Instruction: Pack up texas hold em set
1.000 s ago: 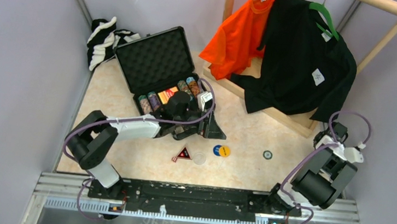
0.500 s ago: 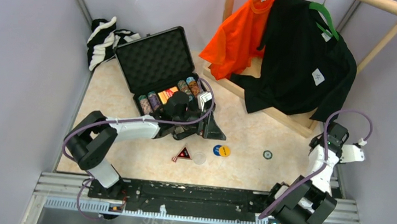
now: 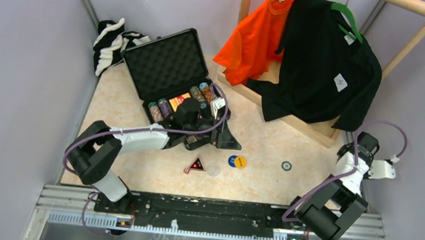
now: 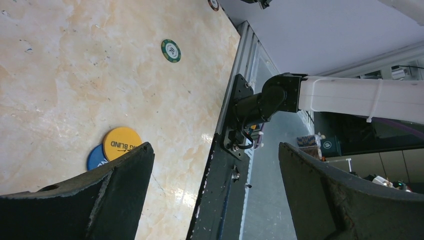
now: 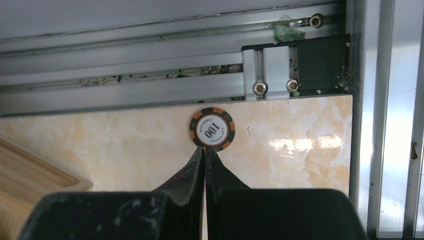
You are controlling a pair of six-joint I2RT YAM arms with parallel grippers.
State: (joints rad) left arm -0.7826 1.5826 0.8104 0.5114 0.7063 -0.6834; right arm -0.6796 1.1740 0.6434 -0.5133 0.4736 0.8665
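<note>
The black briefcase (image 3: 165,68) lies open at the back left, with rows of poker chips (image 3: 181,102) in its foam. My left gripper (image 3: 223,134) (image 4: 215,150) hangs open and empty by the case's front right corner. On the table lie the black-red triangle (image 3: 196,165), a clear disc (image 3: 213,169), the blue disc (image 3: 232,161) (image 4: 95,158) under the yellow disc (image 3: 241,161) (image 4: 121,143), and a green chip (image 3: 286,166) (image 4: 171,50). My right gripper (image 3: 366,143) (image 5: 205,150) is shut and empty, tips just short of an orange-black "100" chip (image 5: 212,129) lying flat.
A wooden rack (image 3: 292,119) with an orange shirt (image 3: 259,33) and a black shirt (image 3: 321,66) stands at the back right. A striped cloth (image 3: 111,42) lies in the back left corner. Metal rails (image 5: 150,60) border the table just beyond the orange-black chip.
My right arm has risen a little and its gripper has gone from open to shut. The left arm has barely moved.
</note>
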